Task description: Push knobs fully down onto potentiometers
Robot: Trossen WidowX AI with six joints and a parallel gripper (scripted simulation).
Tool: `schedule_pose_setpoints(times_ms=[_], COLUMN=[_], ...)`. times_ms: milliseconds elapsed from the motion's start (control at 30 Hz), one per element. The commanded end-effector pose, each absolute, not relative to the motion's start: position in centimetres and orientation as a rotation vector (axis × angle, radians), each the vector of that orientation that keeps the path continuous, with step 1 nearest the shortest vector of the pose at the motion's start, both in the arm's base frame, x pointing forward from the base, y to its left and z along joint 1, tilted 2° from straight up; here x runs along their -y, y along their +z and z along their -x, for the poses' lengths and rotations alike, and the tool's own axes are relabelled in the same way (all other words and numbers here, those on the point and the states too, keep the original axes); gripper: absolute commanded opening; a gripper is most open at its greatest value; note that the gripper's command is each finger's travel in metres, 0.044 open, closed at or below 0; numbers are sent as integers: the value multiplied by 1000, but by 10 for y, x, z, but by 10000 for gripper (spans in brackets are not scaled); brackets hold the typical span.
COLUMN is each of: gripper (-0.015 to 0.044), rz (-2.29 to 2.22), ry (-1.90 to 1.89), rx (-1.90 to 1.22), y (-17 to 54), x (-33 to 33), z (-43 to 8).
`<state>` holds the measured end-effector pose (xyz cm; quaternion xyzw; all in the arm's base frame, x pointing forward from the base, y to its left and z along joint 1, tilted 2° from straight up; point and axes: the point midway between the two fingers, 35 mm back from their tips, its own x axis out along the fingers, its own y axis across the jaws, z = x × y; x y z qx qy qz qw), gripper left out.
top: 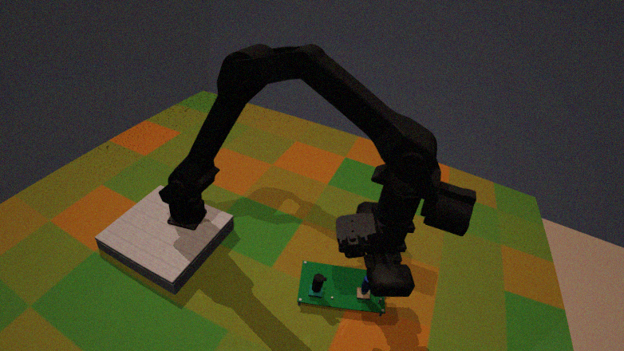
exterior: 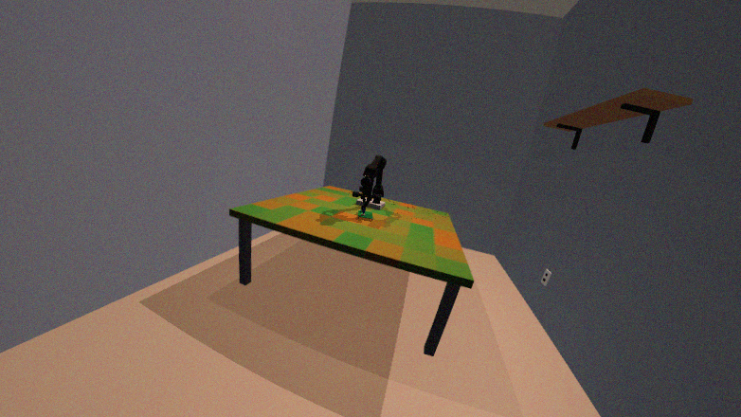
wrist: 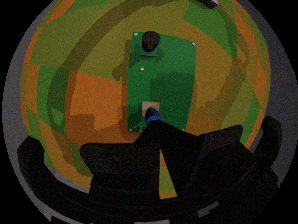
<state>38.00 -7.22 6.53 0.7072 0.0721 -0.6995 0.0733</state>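
Note:
The green circuit board (top: pixel 340 279) (exterior: pixel 368 216) (wrist: pixel 172 57) stands on short legs. A black knob (top: pixel 317 282) (wrist: pixel 150 40) is upright above a teal potentiometer (top: pixel 315 293) (wrist: pixel 148 52) at one end; any gap beneath it is too small to tell. At the other end a blue knob (top: pixel 365 285) (wrist: pixel 152 116) is above a beige potentiometer (top: pixel 362 293) (wrist: pixel 150 106). My gripper (top: pixel 369 276) (wrist: pixel 154 124) is shut with nothing seen between its fingers. Its tips are at the top of the blue knob and partly hide it; contact cannot be told.
The arm's base stands on a pale block (top: pixel 144 244) on the checkered table (top: pixel 471 305) (exterior: pixel 311 227). The gripper's housing hangs close over the board's blue-knob end. A wall shelf (exterior: pixel 622 110) is far off to the right.

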Motion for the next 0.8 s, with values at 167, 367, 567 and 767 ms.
schedule_pose_setpoints(times_ms=[167, 367, 567, 767], gripper=[0, 0, 0, 0], rz=[-2120, -2120, -2120, -2120], ry=[-2105, -2105, -2105, -2105], rx=[-208, -208, -208, -208], y=[60, 60, 58, 58], x=[73, 73, 73, 73], z=[-380, -380, -380, -380])
